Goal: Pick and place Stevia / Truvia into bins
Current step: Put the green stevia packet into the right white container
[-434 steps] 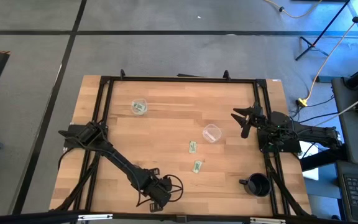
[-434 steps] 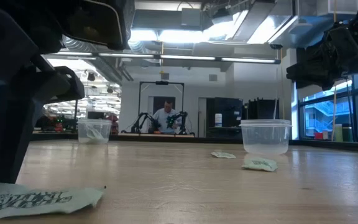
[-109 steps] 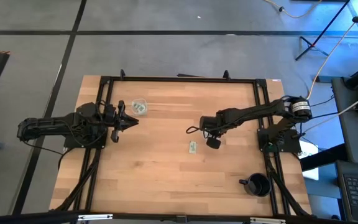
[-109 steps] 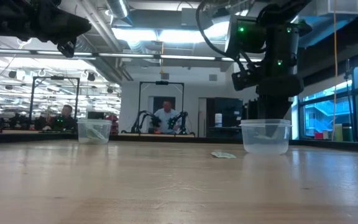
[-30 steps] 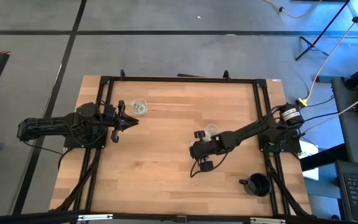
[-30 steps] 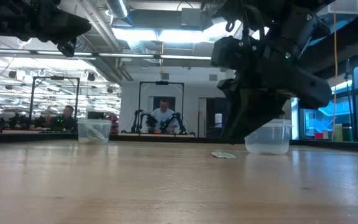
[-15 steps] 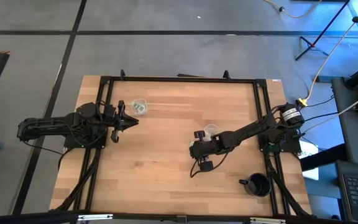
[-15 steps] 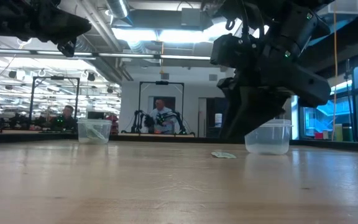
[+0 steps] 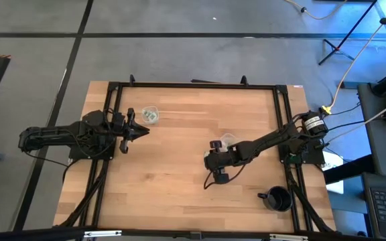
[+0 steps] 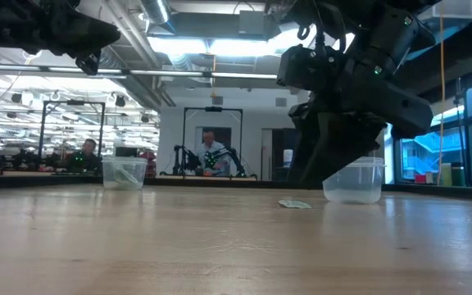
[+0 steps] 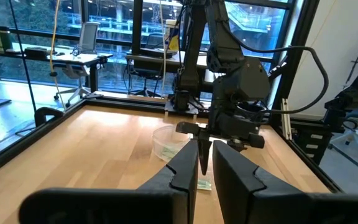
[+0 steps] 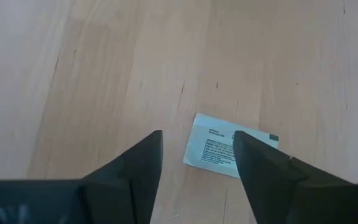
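Note:
One green and white Stevia packet (image 12: 230,150) lies flat on the wood, also seen in the low view (image 10: 295,204). My right gripper (image 12: 197,134) hangs open just above it, pointing down, one finger to each side and touching nothing; in the high view the right gripper (image 9: 210,159) covers the packet. A clear cup (image 9: 228,140) stands right behind it, on its base. A second clear cup (image 9: 150,115) near the far left holds packets. My left gripper (image 9: 137,130) waits beside that cup, raised, its fingers (image 11: 191,163) a narrow gap apart.
A black mug (image 9: 278,199) stands near the table's near right corner. A black frame rail (image 9: 193,86) runs around the table. Bare wood lies between the two cups and along the near edge. People sit in the room beyond the far edge (image 10: 210,156).

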Tool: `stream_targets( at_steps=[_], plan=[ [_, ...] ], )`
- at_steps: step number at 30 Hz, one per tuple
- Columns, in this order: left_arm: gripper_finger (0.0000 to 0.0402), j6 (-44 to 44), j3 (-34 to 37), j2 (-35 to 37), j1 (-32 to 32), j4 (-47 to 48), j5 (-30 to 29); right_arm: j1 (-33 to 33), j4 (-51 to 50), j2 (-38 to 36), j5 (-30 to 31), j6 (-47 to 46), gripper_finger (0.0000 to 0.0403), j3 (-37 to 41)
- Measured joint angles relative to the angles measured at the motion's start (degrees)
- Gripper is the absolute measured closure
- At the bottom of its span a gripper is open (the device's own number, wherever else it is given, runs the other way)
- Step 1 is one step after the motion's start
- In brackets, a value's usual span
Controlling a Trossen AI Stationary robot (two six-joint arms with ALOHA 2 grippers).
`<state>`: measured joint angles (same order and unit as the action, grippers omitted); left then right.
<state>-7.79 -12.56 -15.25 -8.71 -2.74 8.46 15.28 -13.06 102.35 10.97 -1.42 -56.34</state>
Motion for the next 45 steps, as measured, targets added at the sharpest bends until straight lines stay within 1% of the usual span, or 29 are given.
stream_targets(
  at_steps=[10,19,28,34,36,39,45],
  plan=[
    [0.0359,0.0,0.0,0.0,0.0,0.0,0.0,-0.8,0.0,0.1,0.2,-1.0,0.0232,0.0],
    [0.0359,0.0,0.0,0.0,0.0,0.0,0.0,-1.2,0.0,0.3,0.1,0.4,0.0231,0.0],
    [0.0359,0.0,0.0,0.0,0.0,0.0,0.0,-1.3,0.4,4.4,0.2,0.2,0.0231,-0.2],
    [0.0359,0.0,0.0,0.0,0.0,0.0,0.0,-1.8,0.2,4.7,-0.3,-3.0,0.0231,-0.2],
    [0.0359,0.0,0.0,0.0,0.0,0.0,0.0,-2.3,0.1,4.8,-1.1,-4.9,0.0231,-0.2],
    [0.0359,0.0,0.0,0.0,0.0,0.0,0.0,-3.7,0.1,4.8,-4.8,-7.8,0.0231,-0.2],
    [0.0359,0.0,0.0,0.0,0.0,0.0,0.0,-5.2,-0.8,4.9,-6.3,-8.7,0.0236,-0.2]
  ],
)
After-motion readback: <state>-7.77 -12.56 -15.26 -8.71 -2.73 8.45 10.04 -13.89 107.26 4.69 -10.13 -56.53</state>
